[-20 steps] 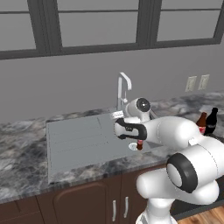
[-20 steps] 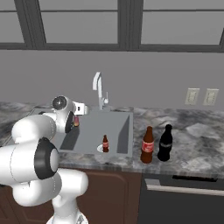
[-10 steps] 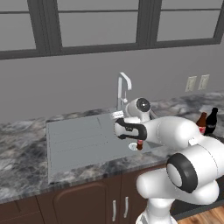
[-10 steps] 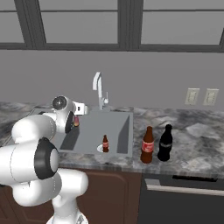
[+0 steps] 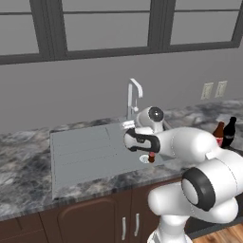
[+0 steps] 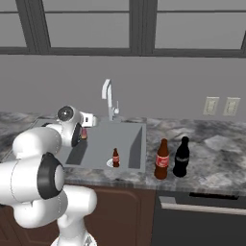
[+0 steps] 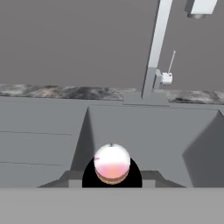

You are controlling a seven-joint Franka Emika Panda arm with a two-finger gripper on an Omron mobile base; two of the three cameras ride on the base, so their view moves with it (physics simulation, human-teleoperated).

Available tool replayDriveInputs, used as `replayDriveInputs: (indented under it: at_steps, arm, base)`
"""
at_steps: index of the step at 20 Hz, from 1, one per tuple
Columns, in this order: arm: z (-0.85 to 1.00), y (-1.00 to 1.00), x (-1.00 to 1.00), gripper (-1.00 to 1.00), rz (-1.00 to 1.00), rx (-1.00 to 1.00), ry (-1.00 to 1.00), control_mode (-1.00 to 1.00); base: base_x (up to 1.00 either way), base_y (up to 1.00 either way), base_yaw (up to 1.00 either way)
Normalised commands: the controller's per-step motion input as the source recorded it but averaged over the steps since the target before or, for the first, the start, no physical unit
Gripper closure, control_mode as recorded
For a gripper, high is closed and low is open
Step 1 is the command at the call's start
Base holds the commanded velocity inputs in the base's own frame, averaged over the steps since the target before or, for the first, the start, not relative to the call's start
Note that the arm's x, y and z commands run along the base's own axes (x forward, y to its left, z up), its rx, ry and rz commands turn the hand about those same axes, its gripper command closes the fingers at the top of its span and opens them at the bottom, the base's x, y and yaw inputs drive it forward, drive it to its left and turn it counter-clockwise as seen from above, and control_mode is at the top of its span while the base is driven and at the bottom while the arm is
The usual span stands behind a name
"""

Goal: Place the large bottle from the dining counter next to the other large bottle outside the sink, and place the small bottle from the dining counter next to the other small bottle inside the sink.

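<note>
two big bottles (image 6: 171,158) side by side right of sink (image 6: 136,149) | gripper (image 7: 112,177) unmoved, apparently pinching small bottle (image 7: 112,165) above basin | dark mini (image 6: 115,157) inside; lowering pending

Arm bent forward from base, elbow high, forearm reaching left across front. Gripper (image 5: 151,153) points forward, tilted down, jaws closed on small bottle (image 7: 112,164).
</note>
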Motion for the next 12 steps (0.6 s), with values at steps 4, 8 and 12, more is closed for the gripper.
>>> replayDriveInputs:
  at_steps: [4, 8, 12]
  arm:
    - [-0.05, -0.02, -0.05, 1.0, 0.0, 0.0, 0.0, -1.0]
    - [-0.07, -0.05, 0.0, 1.0, 0.0, 0.0, 0.0, -1.0]
    - [-0.11, -0.18, 0.04, 1.0, 0.0, -0.05, 0.0, -1.0]
  base:
    - [0.0, 0.0, 0.0]
    - [0.0, 0.0, 0.0]
    - [0.0, 0.0, 0.0]
